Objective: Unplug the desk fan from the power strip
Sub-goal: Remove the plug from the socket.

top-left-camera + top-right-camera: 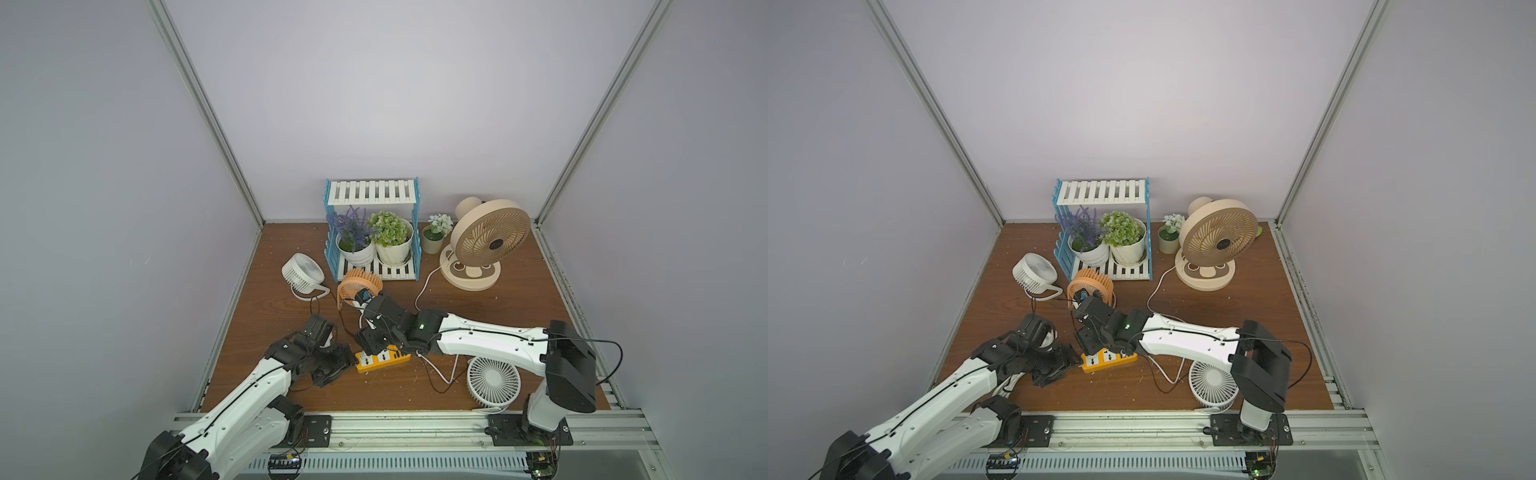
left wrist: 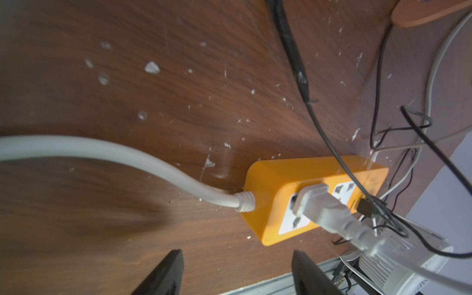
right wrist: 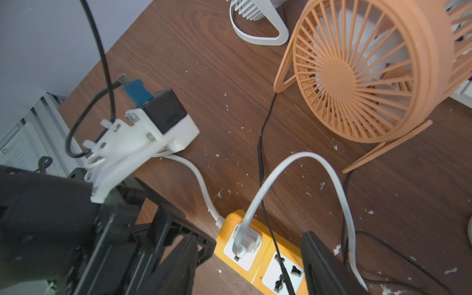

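In both top views the whole scene is looked down on from high above the near edge, facing the far wall, so the same wooden table (image 1: 498, 303) is shared almost identically. From the left wrist the power strip (image 2: 281, 176) is seen close up, low over the table, facing right. From the right wrist it is viewed from just above, facing far and left toward the orange fan (image 3: 357, 76). The strip and its white plug (image 3: 245, 241) are shared by both wrist views.
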Controlling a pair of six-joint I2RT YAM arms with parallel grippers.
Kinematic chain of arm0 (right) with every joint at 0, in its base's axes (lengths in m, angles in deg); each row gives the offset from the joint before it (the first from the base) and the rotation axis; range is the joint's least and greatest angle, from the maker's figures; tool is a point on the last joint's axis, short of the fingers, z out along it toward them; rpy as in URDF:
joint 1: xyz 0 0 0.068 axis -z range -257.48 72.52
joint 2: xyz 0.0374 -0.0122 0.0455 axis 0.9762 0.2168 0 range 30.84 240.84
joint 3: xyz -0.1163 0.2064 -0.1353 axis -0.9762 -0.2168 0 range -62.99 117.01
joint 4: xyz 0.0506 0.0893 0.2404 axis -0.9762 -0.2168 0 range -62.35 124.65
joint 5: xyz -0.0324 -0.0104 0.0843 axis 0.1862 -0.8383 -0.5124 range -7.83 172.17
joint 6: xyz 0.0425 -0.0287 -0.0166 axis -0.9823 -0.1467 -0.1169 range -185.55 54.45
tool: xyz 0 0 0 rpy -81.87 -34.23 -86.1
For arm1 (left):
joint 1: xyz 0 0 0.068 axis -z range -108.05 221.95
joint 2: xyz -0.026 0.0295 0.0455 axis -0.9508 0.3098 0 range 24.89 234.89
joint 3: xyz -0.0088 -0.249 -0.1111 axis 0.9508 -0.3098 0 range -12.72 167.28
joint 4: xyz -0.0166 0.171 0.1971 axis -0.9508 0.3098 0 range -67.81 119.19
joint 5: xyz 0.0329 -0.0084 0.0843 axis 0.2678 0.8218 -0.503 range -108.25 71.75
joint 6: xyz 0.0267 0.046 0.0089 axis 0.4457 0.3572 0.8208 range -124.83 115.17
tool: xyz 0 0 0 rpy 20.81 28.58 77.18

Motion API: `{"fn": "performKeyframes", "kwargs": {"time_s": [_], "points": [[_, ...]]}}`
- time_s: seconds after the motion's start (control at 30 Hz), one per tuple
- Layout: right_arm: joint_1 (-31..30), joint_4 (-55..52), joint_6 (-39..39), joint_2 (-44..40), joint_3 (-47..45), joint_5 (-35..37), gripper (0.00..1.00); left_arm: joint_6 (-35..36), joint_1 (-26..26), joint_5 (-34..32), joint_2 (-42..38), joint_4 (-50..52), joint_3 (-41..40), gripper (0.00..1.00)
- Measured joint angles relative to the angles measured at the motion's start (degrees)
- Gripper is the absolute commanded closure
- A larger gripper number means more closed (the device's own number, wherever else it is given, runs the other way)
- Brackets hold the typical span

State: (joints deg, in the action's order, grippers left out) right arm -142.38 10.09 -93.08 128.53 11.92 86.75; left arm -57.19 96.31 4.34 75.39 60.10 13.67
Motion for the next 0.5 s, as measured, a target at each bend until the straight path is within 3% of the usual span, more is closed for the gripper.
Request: {"fn": "performKeyframes", "kwargs": {"time_s": [0.27,0.5], "points": [[0.00,-0.15,-1.11,1.55,1.70,-1.01,0.47,1.97,-1.92,2.91,1.27,-2.36,-0.66,0.32],[0.00,-1.68,-1.44,1.68,1.81,-0.76,0.43,2.91,-2.10,4.31,3.78,-3.21,-0.66,0.35]]}}
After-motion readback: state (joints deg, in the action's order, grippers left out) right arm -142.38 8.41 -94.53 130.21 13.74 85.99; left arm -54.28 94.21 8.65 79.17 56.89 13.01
